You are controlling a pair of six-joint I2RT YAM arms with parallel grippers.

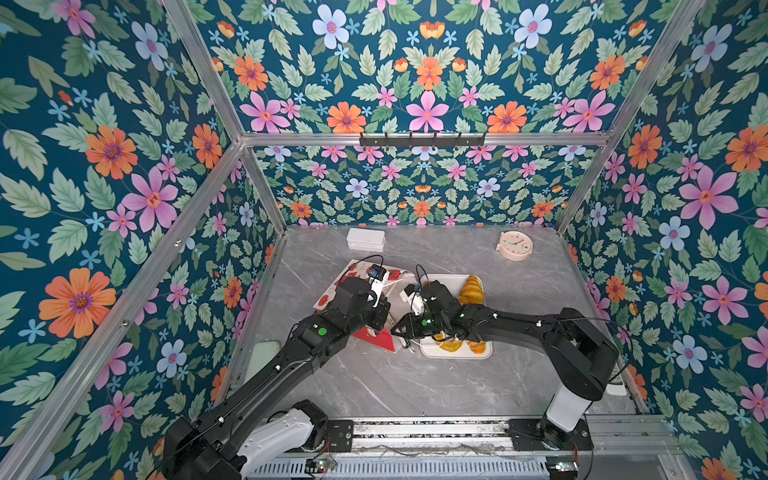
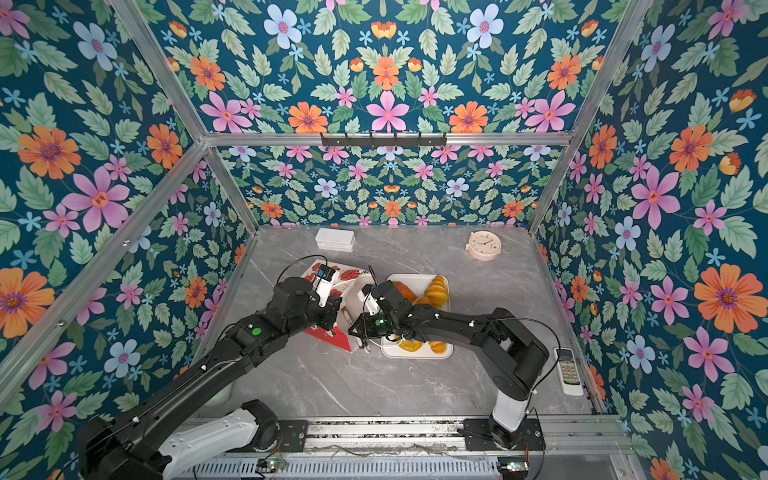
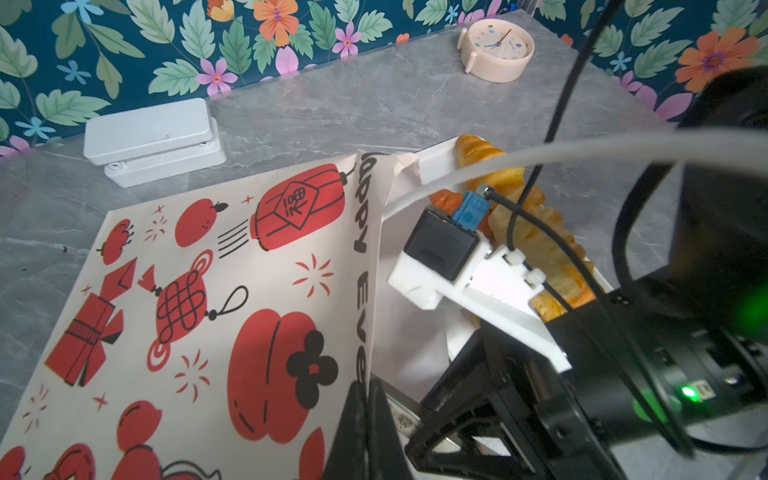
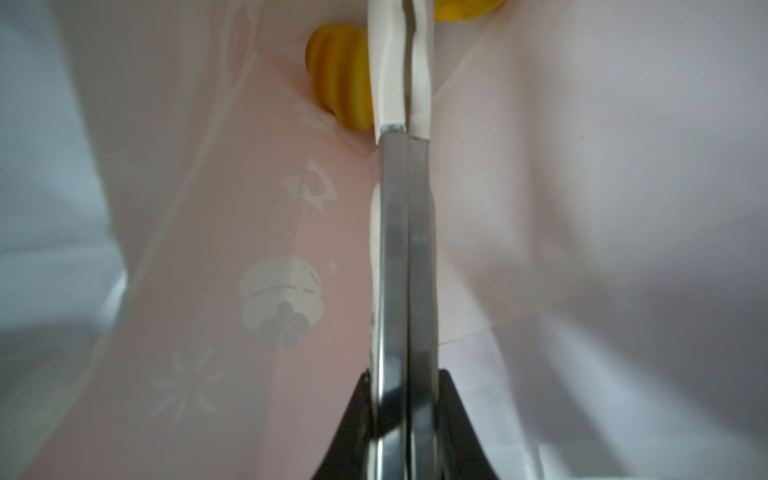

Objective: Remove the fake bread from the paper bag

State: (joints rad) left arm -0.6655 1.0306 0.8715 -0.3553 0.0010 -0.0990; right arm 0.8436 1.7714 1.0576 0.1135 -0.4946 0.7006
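My left gripper [image 3: 368, 411] has its fingers pinched tight on the rim of the paper bag [image 3: 208, 311]. My right gripper [image 4: 409, 50] is inside the bag, its fingers closed on a pair of tongs. A yellow pastry [image 4: 336, 79] lies just beside the tips of the tongs. More bread [image 1: 471, 289] sits on the tray [image 1: 440, 276] near the right wrist.

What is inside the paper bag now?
Inside the paper bag, the right wrist view shows the tongs held by the right gripper beside a yellow fake bread. The tongs hide anything behind them.
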